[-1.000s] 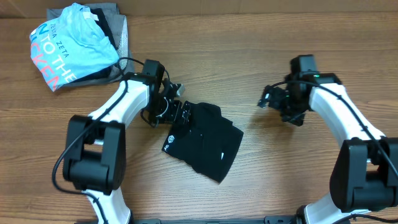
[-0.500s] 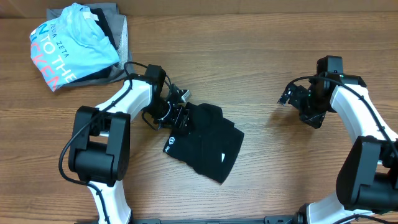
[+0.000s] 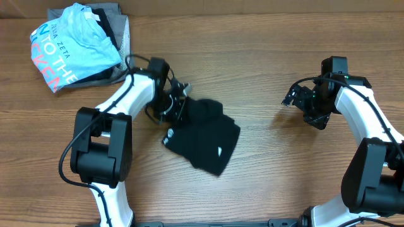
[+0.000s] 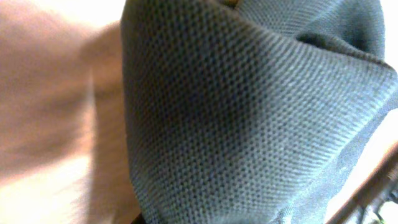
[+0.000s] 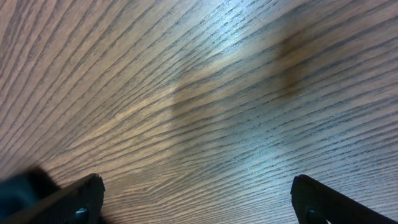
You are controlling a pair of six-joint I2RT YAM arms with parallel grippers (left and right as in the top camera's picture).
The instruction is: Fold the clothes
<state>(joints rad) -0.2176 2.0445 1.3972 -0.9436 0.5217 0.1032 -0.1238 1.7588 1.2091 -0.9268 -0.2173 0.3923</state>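
1. A light blue tee (image 3: 69,47) lies on grey folded garments (image 3: 125,34) at the desk's (image 3: 265,183) far left corner, apart from the black T-shirt (image 3: 203,135).
2. The black T-shirt lies crumpled mid-desk, bare wood all round; the left gripper (image 3: 178,104) sits at its upper-left edge, jaws closed on fabric; the right gripper (image 5: 199,202) is over bare wood, jaws wide, empty.
3. The tee reads "TO THE" and "ZETA"; the shirt's small white logo (image 3: 169,132) is unreadable.

- Left arm (image 3: 123,99): white tube links, bulky black joint housings, thin black cable looping off near the wrist.
- Right arm (image 3: 355,108): same white-and-black build, black cable arcing over the wrist.
- Right gripper (image 5: 196,190): matte black fingertips (image 5: 84,198), blunt and angular.
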